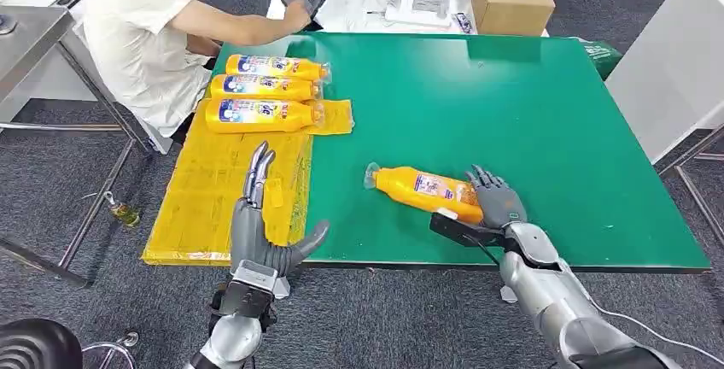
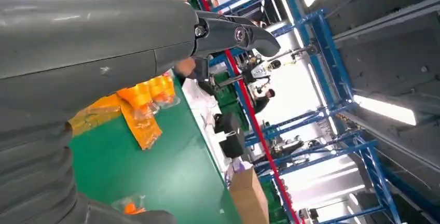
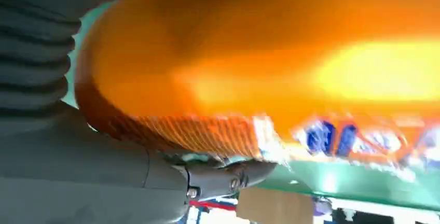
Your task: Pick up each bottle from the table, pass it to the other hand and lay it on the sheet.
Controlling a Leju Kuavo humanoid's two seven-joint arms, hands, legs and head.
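An orange bottle (image 1: 423, 190) lies on its side on the green table (image 1: 529, 104), its cap toward the yellow sheet (image 1: 201, 207). My right hand (image 1: 497, 201) is open at its base end, fingers over the top and thumb under the near side. Seen from the right wrist, the bottle (image 3: 259, 79) lies against the palm (image 3: 78, 172). My left hand (image 1: 260, 219) hovers open over the sheet's near edge, fingers straight, thumb out. Three more orange bottles (image 1: 265, 89) lie side by side at the sheet's far end; their caps (image 2: 150, 92) face the table's middle.
A person in a white shirt (image 1: 141, 36) sits at the far left corner holding a tablet. A cardboard box (image 1: 512, 0) and a black case stand beyond the table. A metal table (image 1: 26, 36) stands to the left, with a small bottle (image 1: 124, 212) on the floor.
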